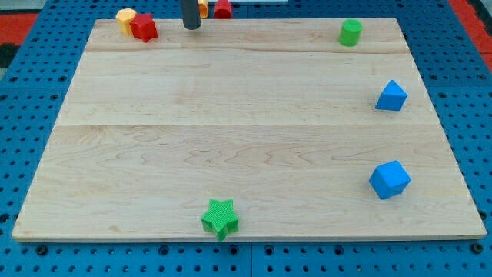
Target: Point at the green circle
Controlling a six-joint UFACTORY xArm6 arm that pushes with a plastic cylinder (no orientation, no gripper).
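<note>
1. My tip (191, 27) is moving near the board's (231, 131) top edge, left of centre. It is a bare dark rod end, holding and touching nothing.
2. The green circle (350, 32) stands upright near the board's top right corner, well apart from my tip, to the view's right.
3. A red block (223, 8) and a yellow block (203, 8) sit just right of the rod at the top edge; their shapes are cut off.
4. A red star (143, 28) touches a yellow block (125, 18) at the top left corner.
5. A blue block (391, 96) and a blue cube (389, 179) lie along the right side.
6. A green star (220, 218) sits at the bottom edge.
7. No writing or labels can be read anywhere.
</note>
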